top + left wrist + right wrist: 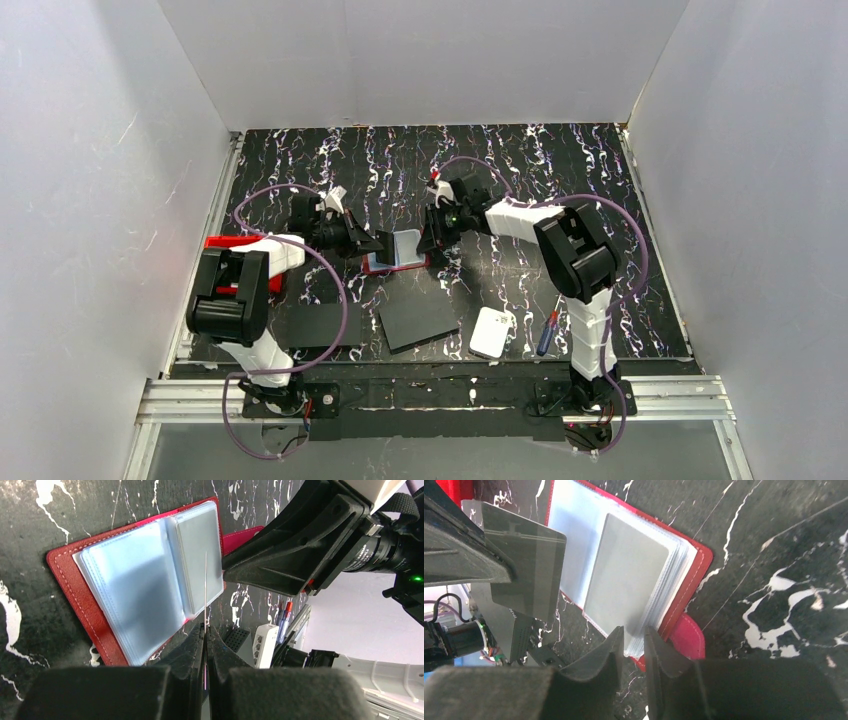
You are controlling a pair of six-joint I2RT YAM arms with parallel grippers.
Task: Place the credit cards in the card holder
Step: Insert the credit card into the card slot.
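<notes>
Partly done. Open card holder (65,570) lies flat under both grippers, with one grey card (624,585) apparently sleeved. The right gripper (634,640) pinches its sleeve edge. The left gripper (205,630) is clamped on a second credit card (529,565), not yet inserted.

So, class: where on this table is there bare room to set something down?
Bare: the far strip of table beyond the card holder. Crowded: the middle, where the left gripper, holding a credit card, and the right gripper meet at that holder; the near edge, with black sheets and a white pad.
</notes>
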